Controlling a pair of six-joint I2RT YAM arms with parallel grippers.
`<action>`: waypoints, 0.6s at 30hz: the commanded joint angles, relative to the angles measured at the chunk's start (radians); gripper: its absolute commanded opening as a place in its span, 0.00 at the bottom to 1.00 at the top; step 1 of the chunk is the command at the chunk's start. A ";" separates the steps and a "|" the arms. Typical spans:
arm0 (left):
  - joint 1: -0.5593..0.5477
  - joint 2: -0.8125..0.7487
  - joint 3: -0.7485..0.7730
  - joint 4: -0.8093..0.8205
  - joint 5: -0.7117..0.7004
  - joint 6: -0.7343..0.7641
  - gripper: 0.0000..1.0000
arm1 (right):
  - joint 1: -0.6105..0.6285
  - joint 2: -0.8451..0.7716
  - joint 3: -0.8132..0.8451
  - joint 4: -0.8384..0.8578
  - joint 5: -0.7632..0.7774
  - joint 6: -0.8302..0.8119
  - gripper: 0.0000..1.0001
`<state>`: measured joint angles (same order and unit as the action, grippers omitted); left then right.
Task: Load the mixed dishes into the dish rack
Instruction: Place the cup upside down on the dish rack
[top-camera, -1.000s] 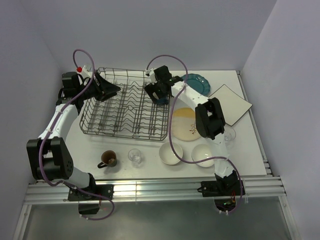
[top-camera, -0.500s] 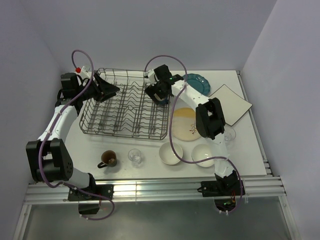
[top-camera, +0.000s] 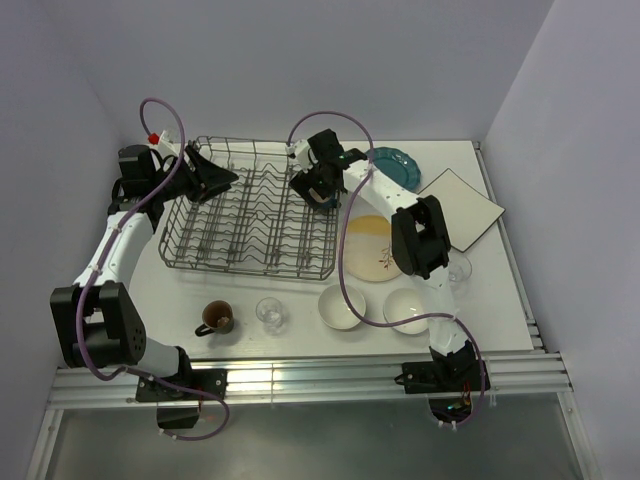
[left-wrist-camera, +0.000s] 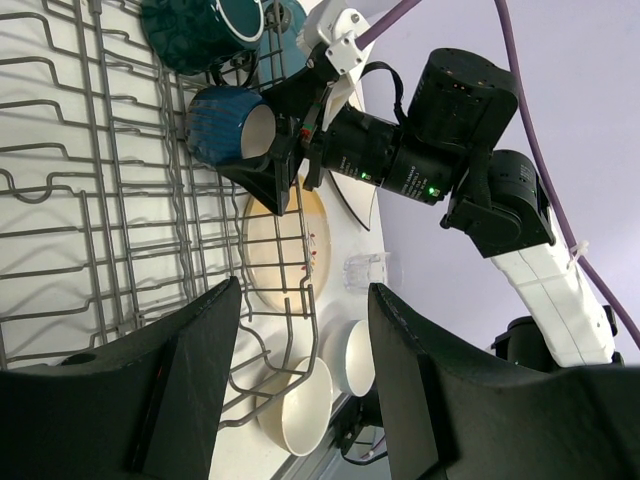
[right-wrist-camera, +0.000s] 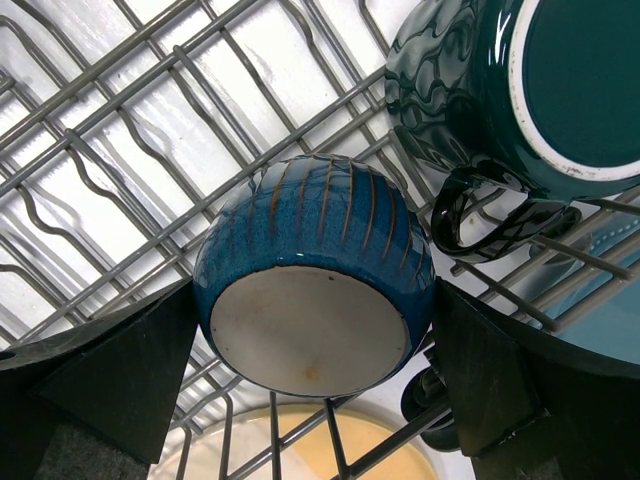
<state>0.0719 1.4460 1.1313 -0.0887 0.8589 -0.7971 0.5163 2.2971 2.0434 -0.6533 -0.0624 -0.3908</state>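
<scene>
The grey wire dish rack (top-camera: 250, 215) stands left of centre. My right gripper (top-camera: 318, 185) is open around a blue ribbed mug (right-wrist-camera: 315, 260), which sits base-up in the rack's far right corner; the mug also shows in the left wrist view (left-wrist-camera: 225, 125). A dark teal mug (right-wrist-camera: 500, 90) sits upside down in the rack beside it. My left gripper (top-camera: 215, 178) is open and empty over the rack's far left part. On the table lie a teal plate (top-camera: 397, 165), a white square plate (top-camera: 462, 207), a yellow plate (top-camera: 372, 247), two white bowls (top-camera: 342, 307) and a brown mug (top-camera: 216, 317).
A clear glass (top-camera: 269, 313) stands in front of the rack and another (top-camera: 458, 268) right of the yellow plate. The right arm's forearm (top-camera: 420, 235) hangs over the yellow plate. Grey walls close in left, back and right.
My right gripper has turned slightly at the blue mug. The left gripper has barely moved.
</scene>
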 joint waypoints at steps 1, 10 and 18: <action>0.005 -0.038 -0.007 0.017 0.011 0.029 0.60 | -0.013 -0.054 0.075 0.034 -0.001 -0.022 1.00; 0.006 -0.042 -0.004 0.004 0.009 0.035 0.60 | -0.013 -0.059 0.070 0.026 -0.008 -0.045 1.00; 0.006 -0.041 -0.001 0.004 0.011 0.032 0.60 | -0.013 -0.065 0.064 0.008 0.009 -0.131 1.00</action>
<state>0.0738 1.4433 1.1313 -0.0952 0.8589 -0.7929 0.5148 2.2971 2.0533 -0.6792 -0.0807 -0.4488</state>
